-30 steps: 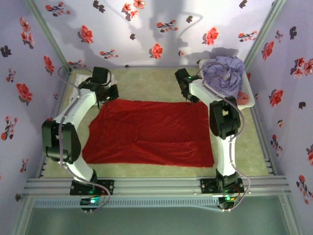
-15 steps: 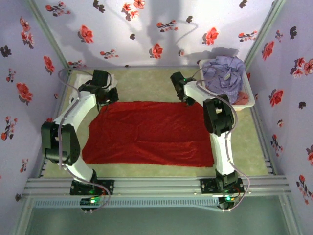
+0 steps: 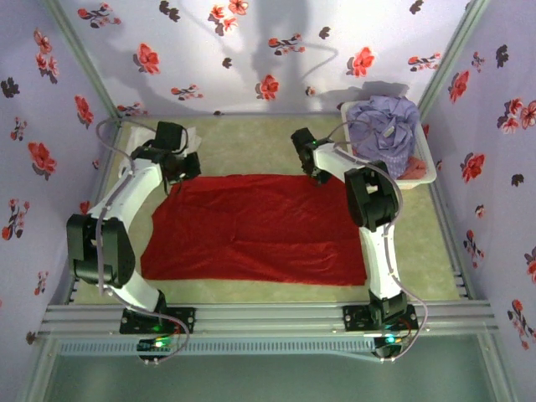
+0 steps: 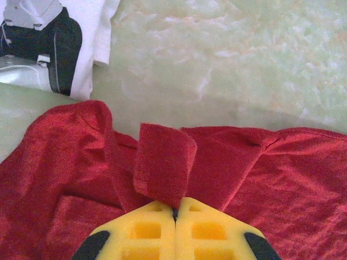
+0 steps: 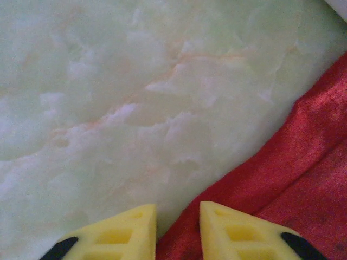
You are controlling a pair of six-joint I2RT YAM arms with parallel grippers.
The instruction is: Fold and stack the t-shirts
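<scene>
1. The red t-shirt (image 3: 251, 230) is spread flat across the middle of the table (image 3: 251, 138).
2. A raised fold at its far-left corner is clamped in the left gripper (image 4: 175, 210), fingers pressed together.
3. The right gripper (image 5: 178, 214) is set at the shirt's far-right edge, fingers narrowly apart, with the hem between them.
4. The white printed t-shirt (image 4: 97, 38) is seen just beyond the red shirt's far-left corner.
5. The lavender t-shirt (image 3: 385, 126) is heaped in the white basket (image 3: 423, 177) at the table's far-right corner.
</scene>
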